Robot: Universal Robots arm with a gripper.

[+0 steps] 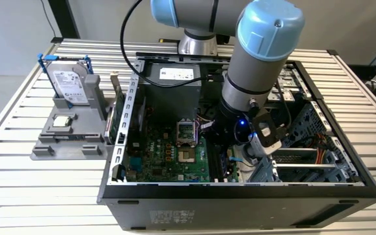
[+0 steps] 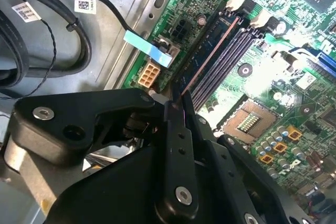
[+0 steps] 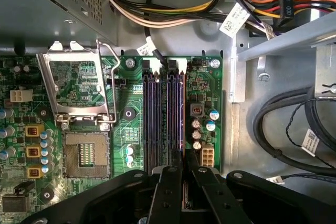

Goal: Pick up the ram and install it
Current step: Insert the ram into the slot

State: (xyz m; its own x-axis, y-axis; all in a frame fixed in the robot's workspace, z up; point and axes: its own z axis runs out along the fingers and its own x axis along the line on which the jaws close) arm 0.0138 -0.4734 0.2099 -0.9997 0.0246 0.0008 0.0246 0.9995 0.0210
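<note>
Here, ram [image 2: 207, 56] edge-up, lengthwise along slots [image 3: 157, 119]

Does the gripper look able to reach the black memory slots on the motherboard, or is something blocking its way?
Probably yes. The gripper hangs right over the memory slots in the open case, jaws closed on the thin ram; the cables lie off to the side.
</note>
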